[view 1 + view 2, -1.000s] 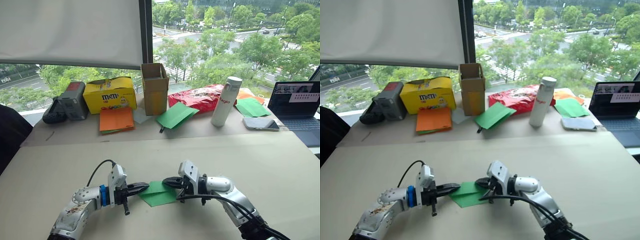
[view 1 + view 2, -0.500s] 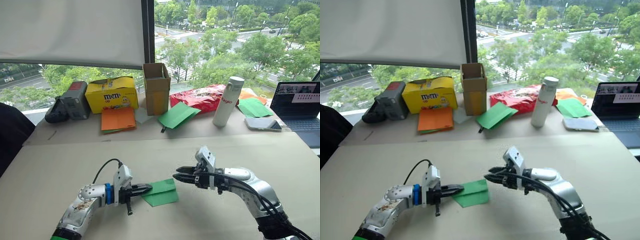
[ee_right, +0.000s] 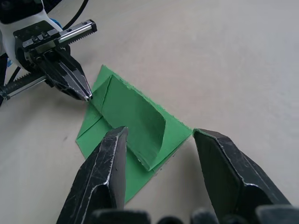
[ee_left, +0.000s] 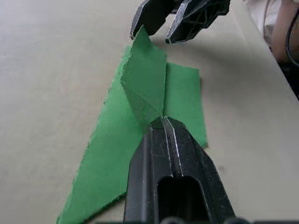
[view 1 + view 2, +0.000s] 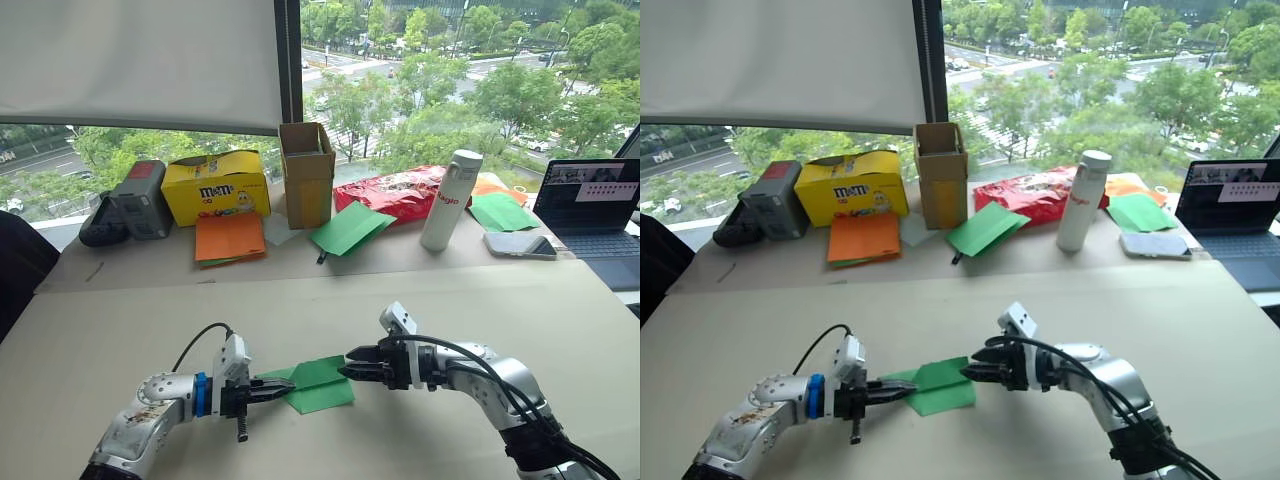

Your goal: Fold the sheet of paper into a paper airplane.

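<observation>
I see the sheet of paper lying partly folded near the front edge of the surface. My left gripper has its jaws shut, tips at the paper's crease. My right gripper hovers beside the paper's opposite edge, jaws apart.

Near edge of the table: the sheet of paper lies between the left gripper, at its left, and the right gripper, at its right. Behind, left to right along the window: yellow box, cardboard box, red bag, bottle, laptop.
</observation>
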Controlling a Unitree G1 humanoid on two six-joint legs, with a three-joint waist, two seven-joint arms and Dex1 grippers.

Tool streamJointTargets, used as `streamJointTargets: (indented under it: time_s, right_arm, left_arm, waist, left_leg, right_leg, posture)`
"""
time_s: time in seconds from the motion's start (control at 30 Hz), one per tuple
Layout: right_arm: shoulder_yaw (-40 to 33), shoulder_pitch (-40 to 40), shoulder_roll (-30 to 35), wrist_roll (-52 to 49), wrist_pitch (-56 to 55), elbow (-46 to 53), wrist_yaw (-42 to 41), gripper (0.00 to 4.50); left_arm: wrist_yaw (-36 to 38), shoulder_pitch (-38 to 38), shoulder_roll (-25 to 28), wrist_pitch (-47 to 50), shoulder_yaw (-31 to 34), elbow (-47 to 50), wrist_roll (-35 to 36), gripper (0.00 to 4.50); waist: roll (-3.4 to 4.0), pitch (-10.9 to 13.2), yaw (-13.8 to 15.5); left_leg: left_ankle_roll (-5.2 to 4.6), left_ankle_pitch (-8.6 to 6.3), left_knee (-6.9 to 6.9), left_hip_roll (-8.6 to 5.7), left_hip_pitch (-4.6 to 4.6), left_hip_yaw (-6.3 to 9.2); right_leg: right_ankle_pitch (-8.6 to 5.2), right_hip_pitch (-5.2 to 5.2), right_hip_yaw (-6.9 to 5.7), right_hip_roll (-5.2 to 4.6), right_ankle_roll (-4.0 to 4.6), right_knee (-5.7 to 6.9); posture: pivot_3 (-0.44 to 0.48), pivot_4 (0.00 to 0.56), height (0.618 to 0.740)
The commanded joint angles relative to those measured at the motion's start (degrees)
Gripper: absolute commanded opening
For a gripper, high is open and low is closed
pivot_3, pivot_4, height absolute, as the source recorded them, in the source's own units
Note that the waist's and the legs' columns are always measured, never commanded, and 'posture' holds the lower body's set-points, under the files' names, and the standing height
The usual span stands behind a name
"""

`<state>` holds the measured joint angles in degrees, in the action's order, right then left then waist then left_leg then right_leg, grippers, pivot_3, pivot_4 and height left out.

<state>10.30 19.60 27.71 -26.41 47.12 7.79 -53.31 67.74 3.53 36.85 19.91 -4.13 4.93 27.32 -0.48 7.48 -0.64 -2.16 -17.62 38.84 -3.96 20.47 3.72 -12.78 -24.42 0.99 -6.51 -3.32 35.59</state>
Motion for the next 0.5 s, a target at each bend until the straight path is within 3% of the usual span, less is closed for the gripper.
streamJointTargets:
  time_s: [0.03,0.13,0.37,0.5]
  right_arm:
    - [-0.2,1.1,-0.1,-2.3,0.6,0.3,-1.9,2.48]
    - [0.1,1.2,-0.2,-2.9,0.9,0.2,-2.9,2.48]
    - [-0.2,1.5,-1.9,-3.4,-0.1,-1.0,-2.8,0.21]
    - [0.3,1.8,-2.1,-2.9,-0.7,-1.9,-3.8,0.06]
  left_arm:
    - [0.8,0.5,1.5,0.5,2.9,1.3,1.8,0.00]
    - [0.7,1.0,1.8,0.2,3.5,0.5,1.4,0.00]
    - [0.6,1.0,1.6,-0.6,3.9,-0.6,0.9,0.00]
    - [0.9,1.4,2.0,-1.2,4.4,-1.9,0.8,0.00]
  waist:
    - [0.00,0.0,0.1]
    - [-0.01,0.0,0.1]
    - [-0.01,0.0,0.0]
    - [-0.02,0.1,-0.1]
  left_leg:
    - [0.00,0.00,0.01,-0.01,0.01,0.00]
    - [0.00,0.00,0.02,-0.02,0.06,0.00]
    - [0.01,0.00,0.00,-0.02,0.08,0.00]
    - [0.01,0.00,0.01,-0.02,0.07,0.00]
  right_leg:
    - [0.00,0.01,-0.01,-0.02,0.00,-0.01]
    - [0.00,0.01,-0.02,-0.02,0.00,-0.12]
    - [0.00,-0.01,-0.03,-0.01,0.00,-0.15]
    - [0.01,0.00,-0.03,-0.02,0.00,-0.15]
  posture:
    - [0.000,0.150,0.740]
    - [0.000,0.150,0.740]
    - [0.000,0.150,0.740]
    - [0.000,0.150,0.740]
